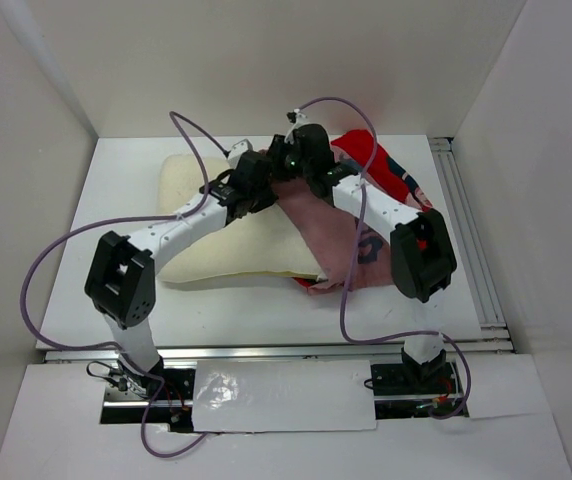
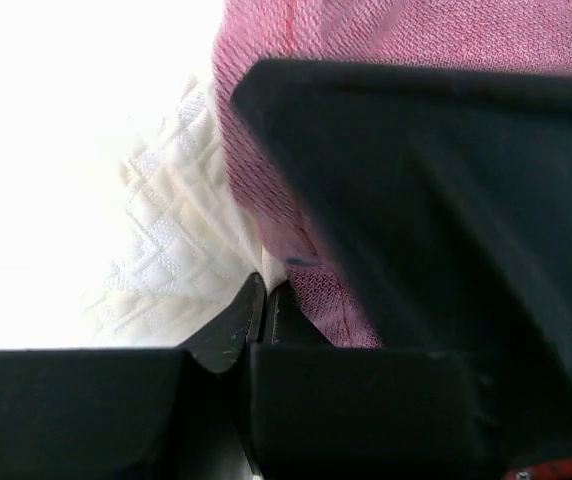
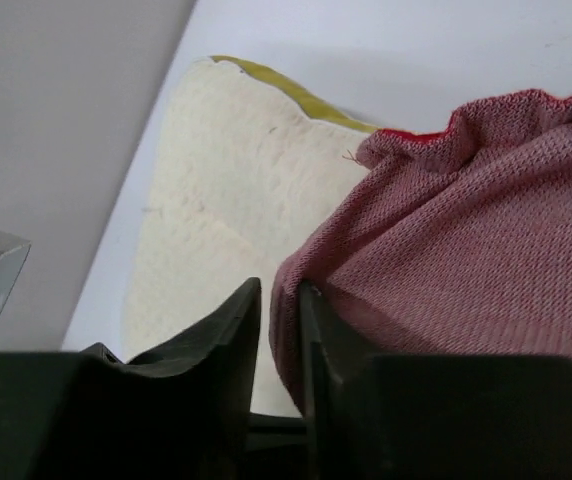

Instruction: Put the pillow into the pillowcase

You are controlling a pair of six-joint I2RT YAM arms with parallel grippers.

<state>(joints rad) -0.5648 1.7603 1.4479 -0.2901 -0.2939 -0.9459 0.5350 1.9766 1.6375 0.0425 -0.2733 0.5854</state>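
The cream pillow lies mid-table, its right part under the pillowcase. The case shows its faded pink reverse, with the red printed side bunched at the back right. My left gripper is at the pillow's far edge. In the left wrist view its jaws are shut on a pinch of white quilted pillow fabric, with the pink case right beside it. My right gripper is slightly open at a fold of the pink pillowcase edge over the pillow.
White walls enclose the table on the left, back and right. A metal rail runs along the right edge. Purple cables loop around both arms. The right arm's dark body fills much of the left wrist view.
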